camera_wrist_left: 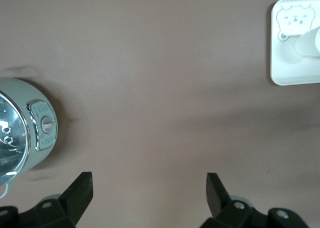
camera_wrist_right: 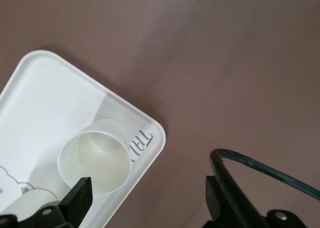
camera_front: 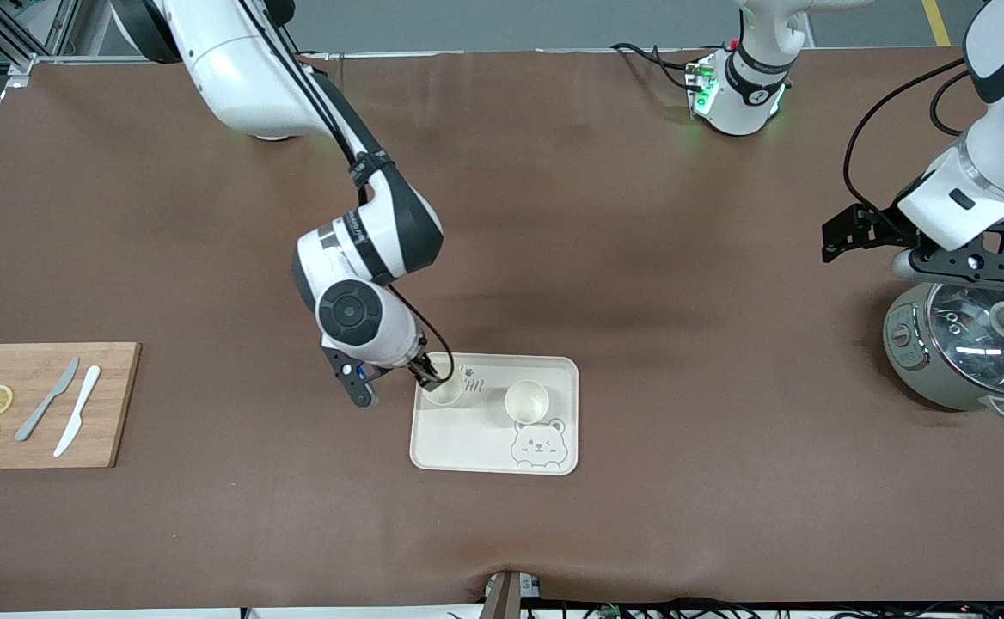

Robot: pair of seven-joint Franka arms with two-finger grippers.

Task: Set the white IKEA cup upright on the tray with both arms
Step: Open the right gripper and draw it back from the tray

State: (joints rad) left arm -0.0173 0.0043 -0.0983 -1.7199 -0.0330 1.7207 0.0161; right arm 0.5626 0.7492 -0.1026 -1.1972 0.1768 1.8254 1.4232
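Observation:
The cream tray [camera_front: 476, 447] with its bear drawing lies mid-table. Two white cups stand upright on it: one [camera_front: 443, 391] at the corner toward the right arm's end, the other [camera_front: 526, 401] beside it above the bear. My right gripper [camera_front: 427, 371] hangs open and empty just over the first cup's rim. In the right wrist view, one finger [camera_wrist_right: 77, 195] is over that cup [camera_wrist_right: 95, 160] and the other is over bare table beside the tray [camera_wrist_right: 45, 97]. My left gripper [camera_front: 970, 262] waits open and empty high over bare table beside the cooker; it also shows in the left wrist view [camera_wrist_left: 149, 188].
A grey-green cooker with a glass lid [camera_front: 966, 352] stands at the left arm's end. A wooden cutting board [camera_front: 111, 413] with two knives and lemon slices lies at the right arm's end. The tray [camera_wrist_left: 290, 75] shows far off in the left wrist view.

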